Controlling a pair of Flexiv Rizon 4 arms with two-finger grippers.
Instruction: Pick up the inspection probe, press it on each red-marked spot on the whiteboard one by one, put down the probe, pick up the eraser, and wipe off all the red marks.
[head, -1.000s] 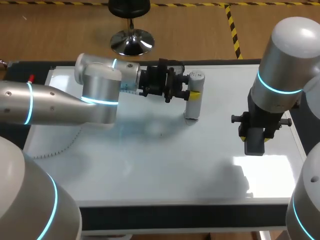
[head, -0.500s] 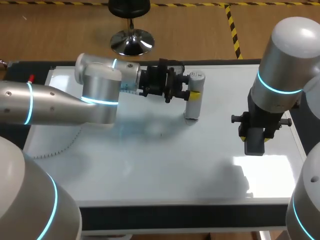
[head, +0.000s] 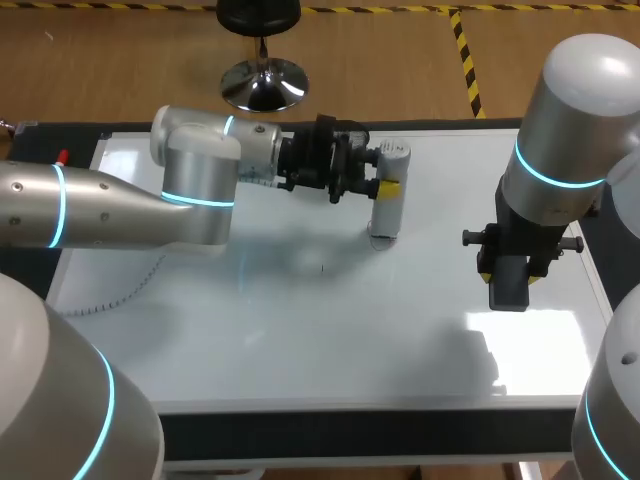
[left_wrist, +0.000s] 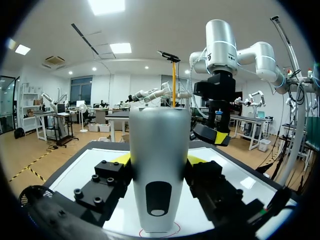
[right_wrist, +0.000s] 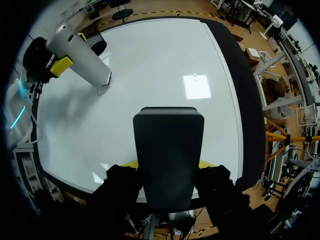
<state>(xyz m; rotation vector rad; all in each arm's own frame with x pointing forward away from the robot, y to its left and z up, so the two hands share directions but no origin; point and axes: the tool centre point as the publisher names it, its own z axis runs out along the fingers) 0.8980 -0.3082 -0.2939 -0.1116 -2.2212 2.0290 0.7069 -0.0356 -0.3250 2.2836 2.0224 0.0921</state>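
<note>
Silver inspection probe (head: 388, 205) upright on whiteboard (head: 330, 330), base on red-marked spot (left_wrist: 171, 233), clenched between left claw (left_wrist: 159, 161) fingers. Right claw (right_wrist: 168, 165) grasping dark eraser (right_wrist: 169, 150), above whiteboard's right part.

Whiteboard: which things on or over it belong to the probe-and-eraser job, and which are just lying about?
Job: silver cylindrical probe, in left gripper; dark block eraser, in right gripper; whiteboard; red ring mark under probe.
Lying about: small red object by board's far left corner; thin grey cable near left arm.
</note>
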